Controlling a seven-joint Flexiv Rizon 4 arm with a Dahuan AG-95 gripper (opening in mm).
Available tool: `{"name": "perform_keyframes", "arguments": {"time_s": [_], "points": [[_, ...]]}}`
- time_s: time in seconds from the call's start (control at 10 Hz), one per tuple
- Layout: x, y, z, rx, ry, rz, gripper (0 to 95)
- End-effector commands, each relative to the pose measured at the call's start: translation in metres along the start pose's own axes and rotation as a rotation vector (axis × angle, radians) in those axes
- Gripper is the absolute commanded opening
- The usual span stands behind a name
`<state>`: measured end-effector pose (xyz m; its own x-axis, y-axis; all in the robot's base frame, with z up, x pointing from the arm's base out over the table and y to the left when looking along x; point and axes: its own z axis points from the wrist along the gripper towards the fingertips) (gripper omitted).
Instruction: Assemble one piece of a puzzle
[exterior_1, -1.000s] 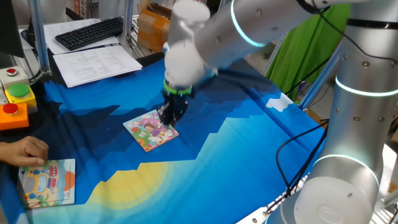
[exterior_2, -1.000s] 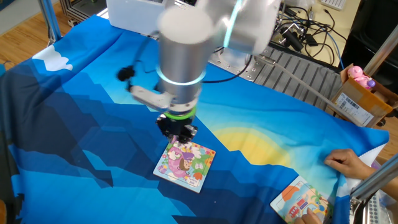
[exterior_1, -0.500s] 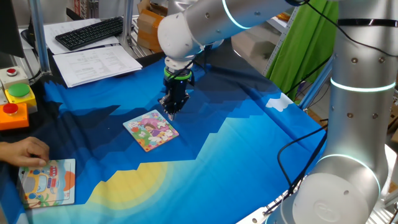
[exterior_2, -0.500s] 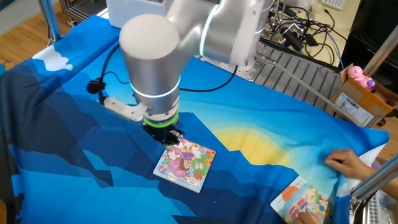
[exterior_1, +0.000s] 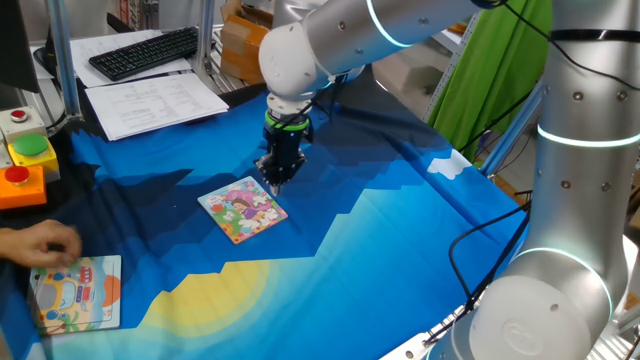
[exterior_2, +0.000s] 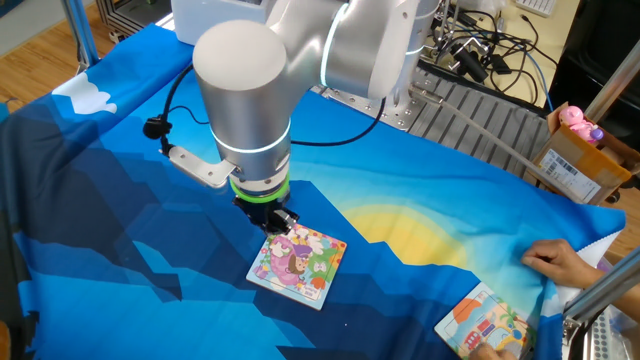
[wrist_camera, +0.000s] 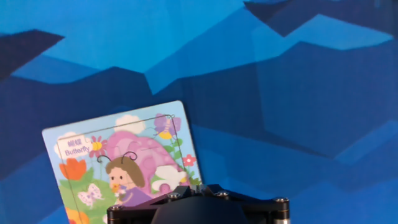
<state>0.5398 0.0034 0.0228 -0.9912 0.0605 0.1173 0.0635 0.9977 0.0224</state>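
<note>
The puzzle (exterior_1: 243, 208) is a small square board with a pink and green cartoon picture, flat on the blue cloth. It also shows in the other fixed view (exterior_2: 297, 265) and in the hand view (wrist_camera: 118, 162). My gripper (exterior_1: 277, 183) hangs just above the cloth at the puzzle's far corner; it also shows in the other fixed view (exterior_2: 281, 224). In the hand view its fingertips (wrist_camera: 197, 188) stand close together over the board's edge, with nothing visible between them. The piece does not show as a separate thing in any view.
A similar-sized board with a pale blue and orange picture (exterior_1: 77, 292) lies at the table's corner under a person's hand (exterior_1: 40, 240). A button box (exterior_1: 25, 160), papers and a keyboard (exterior_1: 145, 52) stand beyond the cloth. A cardboard box (exterior_2: 580, 160) sits off the table.
My gripper has moved a little sideways and is still just above the puzzle's far corner. The person's hand has shifted slightly. The puzzle has not moved.
</note>
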Motion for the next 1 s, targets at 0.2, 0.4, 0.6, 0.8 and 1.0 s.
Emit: {"name": "perform_keyframes", "arguments": {"time_s": [0.2,0.4,0.6,0.8,1.0], "points": [[0.0012,0.0117,0.002,-0.008,-0.009,0.035,19.0],[0.0006,0.0129,0.0039,-0.006,-0.016,0.028,19.0],[-0.001,0.0127,0.0054,-0.002,-0.022,0.026,19.0],[-0.002,0.0128,0.0068,-0.001,-0.024,0.029,19.0],[-0.0047,0.0141,0.0052,-0.005,-0.026,0.039,19.0]]}}
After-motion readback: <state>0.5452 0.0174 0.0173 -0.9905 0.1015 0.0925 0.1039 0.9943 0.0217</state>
